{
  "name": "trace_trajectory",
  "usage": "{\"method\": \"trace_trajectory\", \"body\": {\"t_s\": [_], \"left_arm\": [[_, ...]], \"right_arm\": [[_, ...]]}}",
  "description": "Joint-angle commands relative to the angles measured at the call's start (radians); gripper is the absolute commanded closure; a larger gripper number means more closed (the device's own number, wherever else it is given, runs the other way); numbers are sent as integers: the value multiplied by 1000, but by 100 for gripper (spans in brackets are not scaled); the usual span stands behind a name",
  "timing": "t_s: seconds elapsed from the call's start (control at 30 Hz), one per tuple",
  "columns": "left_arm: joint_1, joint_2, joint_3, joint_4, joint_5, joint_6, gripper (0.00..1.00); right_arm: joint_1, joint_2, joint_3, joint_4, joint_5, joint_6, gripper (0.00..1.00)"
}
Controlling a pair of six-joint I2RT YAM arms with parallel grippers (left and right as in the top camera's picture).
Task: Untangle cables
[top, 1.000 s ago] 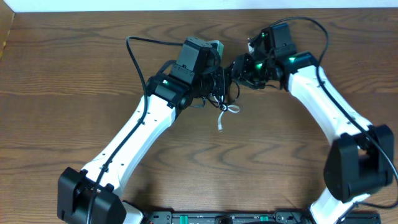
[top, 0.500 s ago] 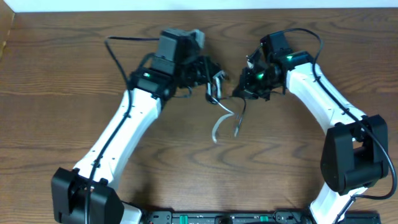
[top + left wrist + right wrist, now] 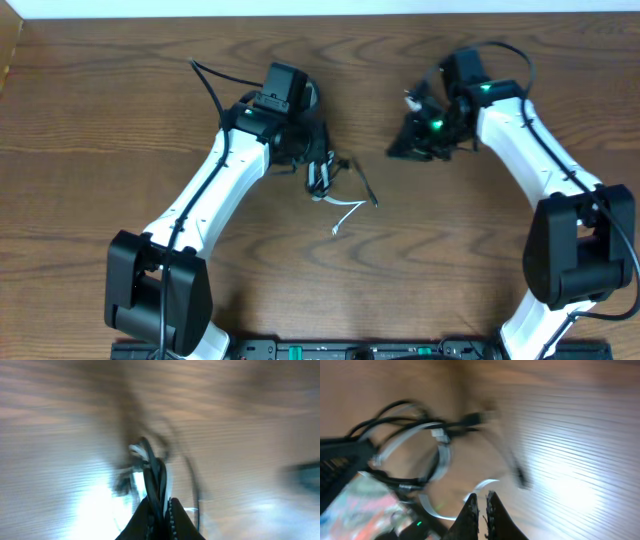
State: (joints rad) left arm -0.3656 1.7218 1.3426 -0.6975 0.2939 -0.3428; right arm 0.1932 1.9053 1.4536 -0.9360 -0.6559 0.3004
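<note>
Cables (image 3: 160, 477): light, limp cords, probably slippery, are dangling from the left gripper (image 3: 161, 504), which is clamping them. Right gripper (image 3: 481, 502) is hovering well apart, closed, apparently empty. Suggest grasping a loose tail.

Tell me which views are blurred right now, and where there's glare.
Overhead: sharp, evenly lit, cables readable. Left wrist: heavy motion blur, glare on the table lower left. Right wrist: smeared too, bright glare patch at right.

Your left gripper (image 3: 161, 506) was clamped on the black and white cables (image 3: 151, 465), bunched above the blurred wooden table (image 3: 250, 420).
</note>
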Motion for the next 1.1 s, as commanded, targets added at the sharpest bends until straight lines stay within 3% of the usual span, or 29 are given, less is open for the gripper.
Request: {"method": "trace_trajectory", "body": {"t_s": [0.0, 0.33, 0.43, 0.57, 0.87, 1.07], "left_arm": [[-36, 5, 0, -24, -364, 114, 93], [-269, 45, 0, 32, -444, 108, 91], [-323, 82, 0, 41, -415, 99, 64], [-347, 111, 0, 71, -296, 99, 51], [-348, 93, 28, 108, -208, 132, 38], [-344, -13, 80, 109, -166, 144, 34]], "right_arm": [[-108, 4, 3, -38, 142, -29, 94], [-265, 4, 3, -117, 142, -97, 90], [-274, 4, 3, -143, 142, -97, 82], [-273, 4, 3, -153, 142, -100, 75], [-272, 4, 3, -158, 142, -137, 49], [-271, 4, 3, -162, 153, -153, 45]]}}
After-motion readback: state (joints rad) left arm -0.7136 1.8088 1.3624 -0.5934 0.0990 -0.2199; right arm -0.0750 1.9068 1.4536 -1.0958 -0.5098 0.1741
